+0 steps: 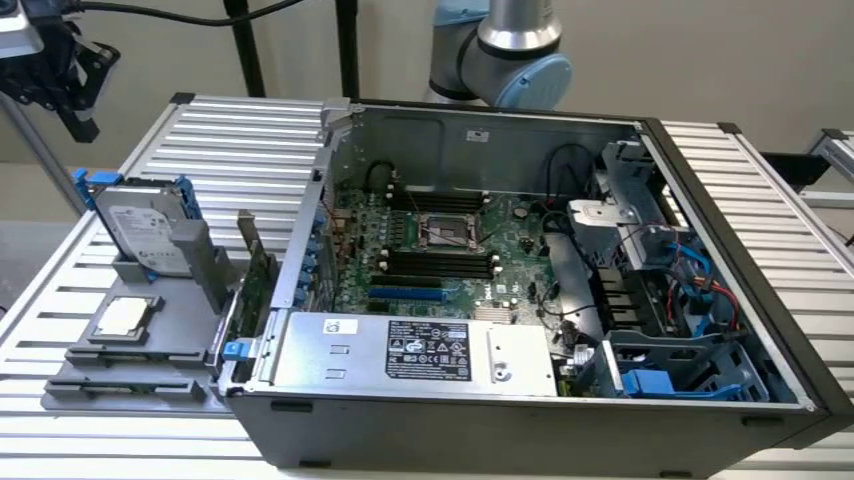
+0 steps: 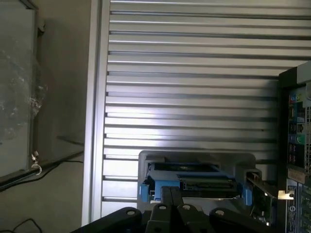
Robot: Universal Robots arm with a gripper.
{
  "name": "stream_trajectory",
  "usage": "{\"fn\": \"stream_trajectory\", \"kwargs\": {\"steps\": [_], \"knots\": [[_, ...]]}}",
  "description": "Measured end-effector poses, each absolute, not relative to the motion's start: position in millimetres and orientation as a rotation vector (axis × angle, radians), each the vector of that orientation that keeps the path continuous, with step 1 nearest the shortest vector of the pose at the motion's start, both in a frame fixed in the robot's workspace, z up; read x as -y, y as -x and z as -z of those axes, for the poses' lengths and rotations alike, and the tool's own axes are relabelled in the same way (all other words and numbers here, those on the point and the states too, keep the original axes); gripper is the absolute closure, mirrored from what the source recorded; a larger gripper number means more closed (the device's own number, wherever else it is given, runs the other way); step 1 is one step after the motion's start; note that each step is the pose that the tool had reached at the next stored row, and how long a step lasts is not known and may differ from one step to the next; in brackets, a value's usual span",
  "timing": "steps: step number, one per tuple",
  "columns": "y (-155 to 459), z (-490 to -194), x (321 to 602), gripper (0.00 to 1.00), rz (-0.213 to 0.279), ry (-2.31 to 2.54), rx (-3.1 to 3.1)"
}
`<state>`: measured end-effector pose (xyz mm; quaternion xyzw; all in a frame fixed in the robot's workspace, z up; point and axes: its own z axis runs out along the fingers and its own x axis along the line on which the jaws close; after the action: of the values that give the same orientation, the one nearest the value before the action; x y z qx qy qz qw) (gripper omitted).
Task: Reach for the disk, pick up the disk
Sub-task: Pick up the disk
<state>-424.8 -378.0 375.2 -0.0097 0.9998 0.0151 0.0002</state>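
Note:
The disk (image 1: 142, 226) is a silver-grey hard drive with a white label and blue side rails. It stands on edge in a grey holder (image 1: 187, 290) at the exterior view's left. The wrist view looks down on the disk's (image 2: 193, 181) top edge, blue rails at both ends. My gripper (image 1: 83, 124) hangs high above the table at the exterior view's far left, up and to the left of the disk and apart from it. In the wrist view my gripper (image 2: 170, 192) has its two black fingers pressed together, shut on nothing.
An open computer case (image 1: 747, 300) takes up the middle and right of the slatted metal table (image 1: 240, 140). Inside it lies a silver box with a black label (image 1: 424, 350). A small square chip (image 1: 123, 315) and an upright green card (image 1: 252, 262) share the grey holder.

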Motion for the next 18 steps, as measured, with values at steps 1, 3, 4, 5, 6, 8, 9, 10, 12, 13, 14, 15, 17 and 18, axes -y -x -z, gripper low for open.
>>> {"fn": "stream_trajectory", "kwargs": {"steps": [1, 3, 4, 5, 6, 8, 9, 10, 12, 13, 14, 15, 17, 18], "knots": [[424.8, -375.2, 378.0, 0.89, -0.047, 0.031, -3.141], [424.9, -375.2, 378.0, 0.89, -0.047, 0.038, -3.141], [424.9, -375.2, 378.0, 0.89, -0.047, 0.062, -3.14], [424.9, -375.2, 378.0, 0.89, -0.047, 0.09, -3.14], [425.0, -375.2, 378.0, 0.89, -0.047, 0.119, -3.139], [425.0, -375.2, 377.9, 0.89, -0.047, 0.175, -3.137], [425.0, -375.2, 377.9, 0.89, -0.047, 0.204, -3.136], [424.9, -375.2, 378.0, 0.89, -0.047, 0.233, -3.134], [424.9, -375.2, 378.0, 0.89, -0.047, 0.29, -3.129], [424.9, -375.2, 378.0, 0.89, -0.047, 0.318, -3.127], [424.9, -375.2, 377.9, 0.89, -0.047, 0.346, -3.124], [424.9, -375.2, 377.9, 0.89, -0.047, 0.374, -3.121], [424.9, -375.2, 378.0, 0.89, -0.047, 0.431, -3.114], [424.9, -375.2, 378.0, 0.89, -0.047, 0.459, -3.11]]}}
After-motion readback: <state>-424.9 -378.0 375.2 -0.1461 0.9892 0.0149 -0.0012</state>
